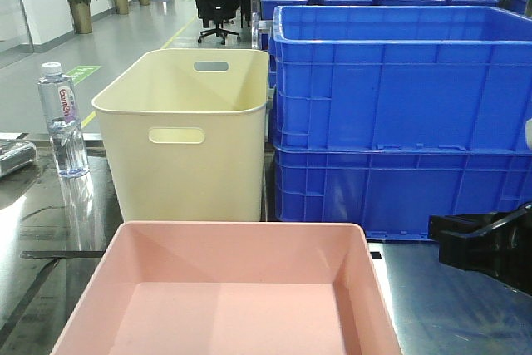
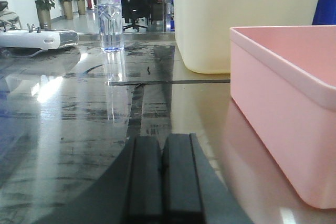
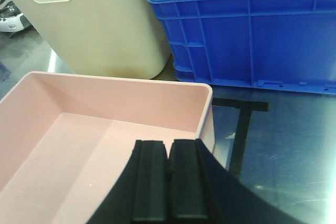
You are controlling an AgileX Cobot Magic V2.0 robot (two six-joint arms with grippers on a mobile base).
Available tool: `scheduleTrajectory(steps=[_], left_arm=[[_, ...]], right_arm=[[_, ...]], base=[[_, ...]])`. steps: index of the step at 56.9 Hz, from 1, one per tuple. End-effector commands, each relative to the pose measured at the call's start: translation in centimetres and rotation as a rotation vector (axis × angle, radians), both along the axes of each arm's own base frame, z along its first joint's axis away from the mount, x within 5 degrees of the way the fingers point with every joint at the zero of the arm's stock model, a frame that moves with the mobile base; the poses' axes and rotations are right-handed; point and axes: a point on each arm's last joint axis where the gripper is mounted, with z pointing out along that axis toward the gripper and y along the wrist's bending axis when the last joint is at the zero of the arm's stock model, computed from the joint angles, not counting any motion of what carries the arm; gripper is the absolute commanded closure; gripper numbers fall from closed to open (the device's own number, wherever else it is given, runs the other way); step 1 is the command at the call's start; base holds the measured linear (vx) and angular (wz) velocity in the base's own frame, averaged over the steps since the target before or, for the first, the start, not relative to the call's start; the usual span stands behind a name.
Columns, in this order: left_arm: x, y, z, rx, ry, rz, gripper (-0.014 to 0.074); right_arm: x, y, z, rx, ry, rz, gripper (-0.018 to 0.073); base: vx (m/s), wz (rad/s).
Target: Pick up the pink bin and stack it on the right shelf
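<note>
- Far left: one water bottle (image 1: 61, 118), upright on the dark glossy shelf top (image 1: 33, 230); clear, capped, liquid level not readable.
- Left gripper (image 2: 163, 179): low over the shelf top, just left of the pink bin (image 2: 283, 103); fingers pressed together, holding nothing, apart from the bin wall.
- One cream bin (image 1: 187, 130) with handle slots, upright behind the pink bin; inside bare as far as seen.
- Pink bin (image 1: 229, 288): nearest the camera, centre, flat on the shelf top; nothing in it.
- Right gripper (image 3: 168, 179): hangs to the right of the pink bin, fingers closed on each other, gripping nothing.
- Right: two blue crates (image 1: 399, 114) stacked beside the cream bin; contents hidden. More blue crates behind, count unclear.
</note>
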Motion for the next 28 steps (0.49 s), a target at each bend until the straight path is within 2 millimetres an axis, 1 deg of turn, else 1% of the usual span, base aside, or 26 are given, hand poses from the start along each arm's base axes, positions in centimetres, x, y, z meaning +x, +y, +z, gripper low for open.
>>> scheduleTrajectory(steps=[1,6,9,12,15,19,20,25,28], left_arm=[[0.2,0.1,0.0,-0.01,-0.036,0.007,0.0604],[0.2,0.1,0.0,-0.01,-0.036,0.007,0.0604],[0.2,0.1,0.1,-0.01,-0.036,0.007,0.0604],[0.2,0.1,0.1,-0.01,-0.036,0.007,0.0604],[0.2,0.1,0.1,-0.01,-0.036,0.007,0.0604],[0.2,0.1,0.1,-0.01,-0.036,0.007,0.0604],[0.2,0.1,0.1,-0.01,-0.036,0.007,0.0604],[0.2,0.1,0.1,-0.01,-0.036,0.007,0.0604],[0.2,0.1,0.1,-0.01,-0.036,0.007,0.0604]], right_arm=[[-1.2,-1.0,2.3,-0.06,-0.197,-0.038,0.0571],[-3.7,-2.4,2.0,-0.169,-0.355,-0.081,0.0571],[-5.6,-3.5,1.0,-0.212,-0.442,-0.132,0.0571],[-7.4,-4.5,-0.6,-0.233,-0.504,-0.195,0.0571],[-9.5,-5.5,-3.3,-0.242,-0.551,-0.275,0.0571],[-11.4,-6.1,-6.9,-0.261,-0.562,-0.333,0.0571],[-11.7,-6.2,-7.6,-0.268,-0.56,-0.345,0.0571],[-13.3,-6.4,-12.3,-0.312,-0.539,-0.365,0.0571],[-13.7,-6.4,-14.4,-0.335,-0.523,-0.363,0.0571]], base=[[0.0,0.0],[0.0,0.0],[0.0,0.0],[0.0,0.0],[0.0,0.0],[0.0,0.0],[0.0,0.0],[0.0,0.0],[0.0,0.0]])
